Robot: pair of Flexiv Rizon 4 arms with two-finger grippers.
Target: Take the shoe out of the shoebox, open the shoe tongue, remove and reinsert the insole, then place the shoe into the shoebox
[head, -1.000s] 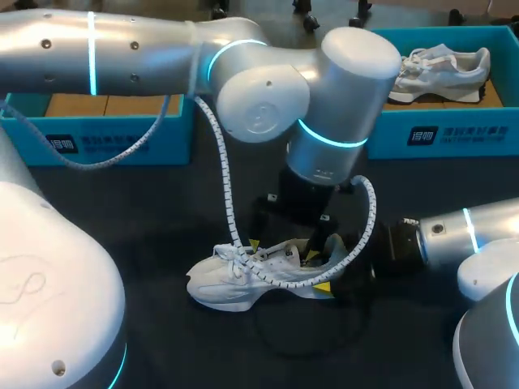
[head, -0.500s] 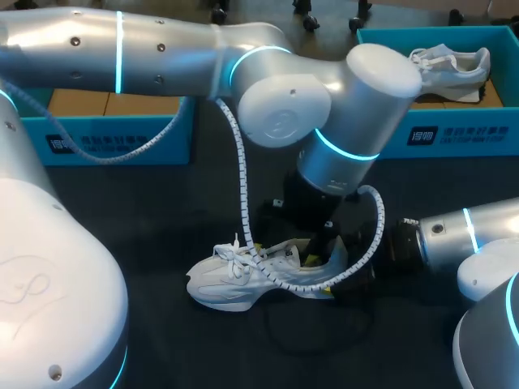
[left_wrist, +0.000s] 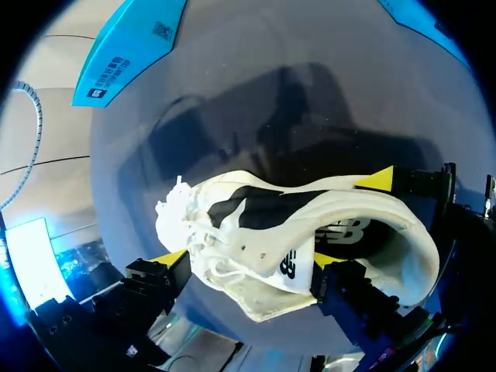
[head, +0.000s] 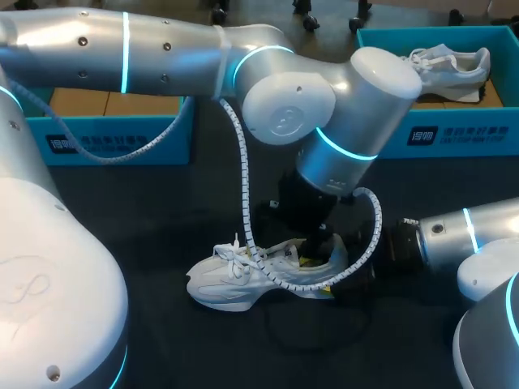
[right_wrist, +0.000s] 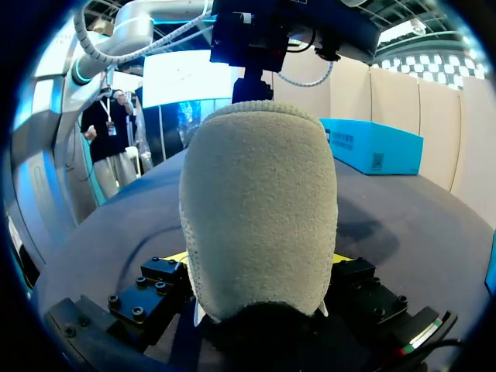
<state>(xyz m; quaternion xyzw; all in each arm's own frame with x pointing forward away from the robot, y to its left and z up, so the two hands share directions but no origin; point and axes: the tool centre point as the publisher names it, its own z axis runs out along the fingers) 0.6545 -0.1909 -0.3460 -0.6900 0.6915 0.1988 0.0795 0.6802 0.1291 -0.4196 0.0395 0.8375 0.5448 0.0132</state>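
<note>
Tabletop (head: 146,219): a dark surface was seen, with two blue boxes set along its far edge.
Shoe (head: 223,284): a white shoe was laid near the middle of the tabletop, outside the boxes, toe toward the left and heel toward the right arm (head: 470,235).
Left arm (head: 162,49): it was extended past the middle, above the shoe's opening.
Left fingers (left_wrist: 174,257): they were spread wide, with the laces and tongue seen between the yellow tips; no grip was shown.
Right fingers (right_wrist: 159,280): they were closed on the heel from both sides.
Left box (head: 122,138): brown cardboard was seen inside.
Right box (head: 438,134): a second white shoe (head: 442,73) was held in it.
</note>
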